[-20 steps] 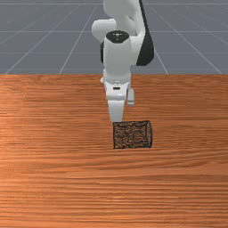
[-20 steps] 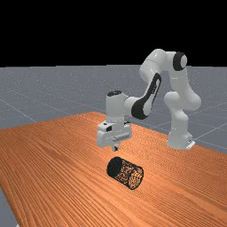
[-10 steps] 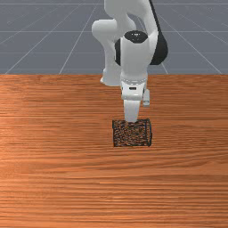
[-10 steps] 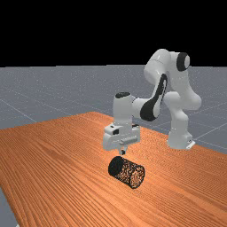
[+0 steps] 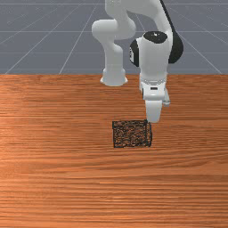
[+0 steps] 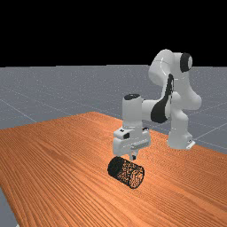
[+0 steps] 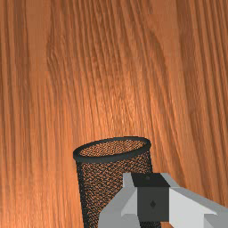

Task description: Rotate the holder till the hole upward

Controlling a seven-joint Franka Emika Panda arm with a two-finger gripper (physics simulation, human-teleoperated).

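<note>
The black mesh holder point(image 5: 132, 134) lies on its side on the table, its round open rim point(image 7: 111, 157) facing the front view's right and its darker closed end at the far view's left. My gripper point(image 6: 134, 157) points down beside the open-end part of the holder point(image 6: 126, 172), on the arm base's side. In the wrist view the gripper point(image 7: 152, 196) is shut with nothing held, its tips overlapping the mesh wall just behind the rim. Whether they touch the mesh, I cannot tell.
The wooden table point(image 5: 58, 178) extends around the holder on all sides. The arm's base point(image 6: 179, 139) stands at the far view's right, and the forearm reaches over from there.
My hand has moved to the front view's right, from the holder's closed end to its open end. The holder shifted slightly and then partly back, still lying on its side.
</note>
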